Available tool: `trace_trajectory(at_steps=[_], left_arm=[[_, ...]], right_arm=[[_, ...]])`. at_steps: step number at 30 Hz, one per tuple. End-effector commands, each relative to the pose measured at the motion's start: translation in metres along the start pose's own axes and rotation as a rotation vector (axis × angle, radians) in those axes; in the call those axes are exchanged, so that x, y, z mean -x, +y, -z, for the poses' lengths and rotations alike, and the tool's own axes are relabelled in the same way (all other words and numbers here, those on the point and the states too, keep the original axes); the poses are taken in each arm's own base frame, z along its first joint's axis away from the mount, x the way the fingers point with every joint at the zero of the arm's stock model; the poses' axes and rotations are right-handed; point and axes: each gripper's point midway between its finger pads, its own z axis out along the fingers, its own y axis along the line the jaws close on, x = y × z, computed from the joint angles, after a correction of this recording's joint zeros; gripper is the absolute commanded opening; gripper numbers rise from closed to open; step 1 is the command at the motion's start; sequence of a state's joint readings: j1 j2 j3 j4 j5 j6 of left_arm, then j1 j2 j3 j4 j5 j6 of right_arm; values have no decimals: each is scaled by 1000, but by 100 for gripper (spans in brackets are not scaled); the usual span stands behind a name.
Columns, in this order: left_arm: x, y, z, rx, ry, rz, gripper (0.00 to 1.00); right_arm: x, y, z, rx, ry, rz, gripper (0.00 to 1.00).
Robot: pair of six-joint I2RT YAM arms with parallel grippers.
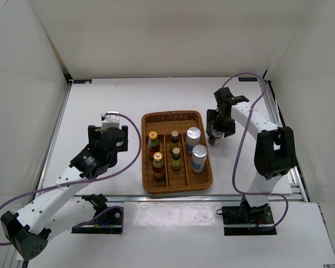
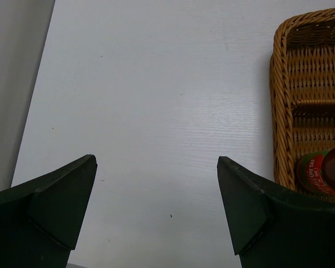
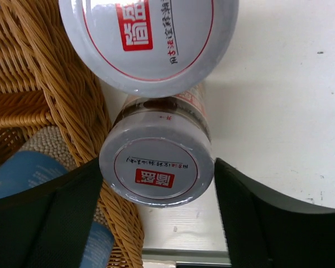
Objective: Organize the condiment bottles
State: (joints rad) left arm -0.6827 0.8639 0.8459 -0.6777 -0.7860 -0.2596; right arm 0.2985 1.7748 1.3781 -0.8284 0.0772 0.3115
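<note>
Just right of the tray, the right gripper is closing around a jar, with a second jar just beside it, both outside the rim. In the tray stand red bottles in the left compartment, dark bottles in the middle and shakers on the right. Left of the tray, the left gripper hangs spread over the table.

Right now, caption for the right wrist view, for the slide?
Right hand straddling a white-lidded jar, second jar adjacent, just outside the wicker tray.

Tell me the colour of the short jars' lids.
The short jars' lids are white with red lettering; right wrist view.
</note>
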Motion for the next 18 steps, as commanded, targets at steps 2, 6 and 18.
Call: trace_trajectory(at_steps=[2,6,18], left_arm=[[7,3,1,6,-29,23,100],[7,3,1,6,-29,23,100],[5,0,0,-2,-20,16,100]], right_arm=[[15,-4,-1,-21,-58,-1,74],[17,-7,1,-36,-62,8,55],[56,25,105,-15,-348,50,2]])
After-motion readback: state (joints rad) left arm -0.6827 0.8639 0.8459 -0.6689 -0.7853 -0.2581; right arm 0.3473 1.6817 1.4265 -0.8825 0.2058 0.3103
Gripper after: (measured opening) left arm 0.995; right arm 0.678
